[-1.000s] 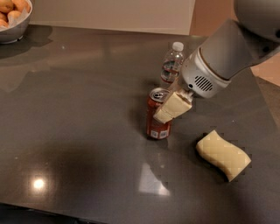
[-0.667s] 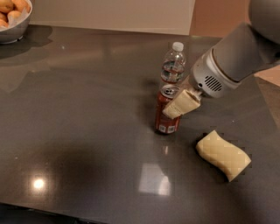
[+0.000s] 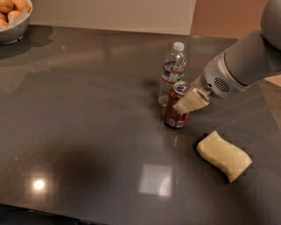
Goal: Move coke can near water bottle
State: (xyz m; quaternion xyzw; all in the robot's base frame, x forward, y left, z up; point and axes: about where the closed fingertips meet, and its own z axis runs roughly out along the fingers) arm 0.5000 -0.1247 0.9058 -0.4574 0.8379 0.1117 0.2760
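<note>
The gripper (image 3: 189, 101) sits right of the counter's middle, at the end of a thick grey arm (image 3: 246, 61) that reaches in from the upper right corner. It is clamped on the coke can (image 3: 176, 116). One cream-coloured finger (image 3: 192, 100) lies slantwise across the can's upper right side, just under the silver top; the other finger is hidden behind the can. The can is dark red with a white patch low on its front, and it leans slightly, its top tipped to the right towards the arm. Whether its base rests on the counter (image 3: 88, 132) or hangs just above it cannot be told. Just beside the can, behind it and a little to its left, the water bottle (image 3: 172, 70) stands upright, clear with a white cap and a red-and-white band; from this angle the can's top edge overlaps the bottle's lower part, and contact between the two cannot be judged. In front of the can and to its right, apart from it, a pale yellow sponge (image 3: 224, 156) lies flat on the dark, glossy counter. Far off in the upper left corner a grey bowl (image 3: 15, 33) holds rounded orange-brown pieces (image 3: 11, 9), well apart from everything else. Bright patches of reflected light show on the near part of the counter.
</note>
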